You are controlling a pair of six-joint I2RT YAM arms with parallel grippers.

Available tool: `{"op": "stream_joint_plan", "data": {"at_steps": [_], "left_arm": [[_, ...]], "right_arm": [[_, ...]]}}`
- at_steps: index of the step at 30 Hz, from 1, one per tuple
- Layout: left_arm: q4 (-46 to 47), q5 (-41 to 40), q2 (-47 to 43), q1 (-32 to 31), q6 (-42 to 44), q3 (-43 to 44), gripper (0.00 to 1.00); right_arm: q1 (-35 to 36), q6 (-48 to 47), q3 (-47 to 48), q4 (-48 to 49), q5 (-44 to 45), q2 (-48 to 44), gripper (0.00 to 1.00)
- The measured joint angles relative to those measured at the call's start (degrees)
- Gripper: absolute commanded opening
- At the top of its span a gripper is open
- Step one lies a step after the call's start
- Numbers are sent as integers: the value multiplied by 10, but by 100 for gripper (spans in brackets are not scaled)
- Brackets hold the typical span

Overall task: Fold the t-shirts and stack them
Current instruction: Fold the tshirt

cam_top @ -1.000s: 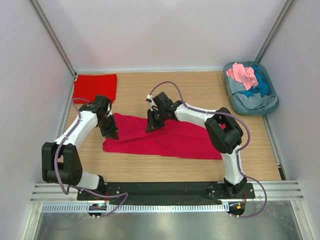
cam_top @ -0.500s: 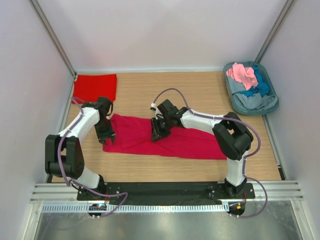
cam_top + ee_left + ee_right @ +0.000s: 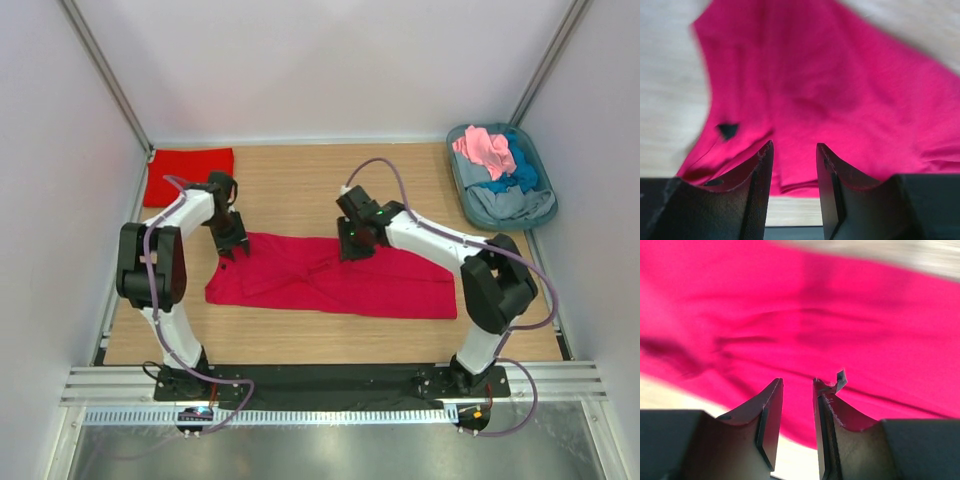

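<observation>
Left claw [image 3: 234, 246] and right claw [image 3: 350, 245] both parted, empty, at far edge of crimson t-shirt [image 3: 330, 285]; its long axis runs left-right, bulk lies nearward.

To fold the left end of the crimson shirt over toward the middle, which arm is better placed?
Left. The left tool hangs at the far left corner of the crimson shirt, while the right tool is over the middle of its far edge, away from that end.
</observation>
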Motion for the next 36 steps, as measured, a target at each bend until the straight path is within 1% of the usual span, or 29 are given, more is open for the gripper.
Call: {"op": "stream_joint_plan", "data": {"at_steps": [4, 8, 11, 13, 18, 21, 25, 29, 32, 34, 36], "left_arm": [[37, 43, 25, 0, 0, 17, 41], [45, 33, 64, 0, 0, 64, 39], [38, -1, 102, 1, 1, 88, 41], [28, -17, 106, 2, 1, 97, 41], [11, -36, 107, 5, 11, 102, 45], [-11, -35, 104, 7, 21, 116, 46], [-31, -17, 61, 5, 42, 114, 48], [-30, 27, -40, -10, 66, 53, 48], [-14, 84, -111, -38, 75, -12, 49], [2, 120, -128, -66, 79, -44, 51], [19, 137, -126, -101, 87, -61, 52]], "right_arm": [[-74, 12, -41, -21, 52, -50, 37], [-141, 12, -78, -28, 92, -66, 36], [-169, 12, -113, -29, 116, -63, 35], [-188, 12, -132, -29, 128, -60, 34], [-231, 0, -137, -24, 137, -54, 34], [-235, -5, -135, -20, 130, -54, 34], [-231, -5, -132, -23, 127, -54, 34], [-232, -3, -136, -29, 127, -57, 34], [-240, -3, -143, -28, 120, -58, 34], [-248, -3, -147, -28, 115, -58, 34], [-252, -3, -149, -28, 111, -58, 33]]}}
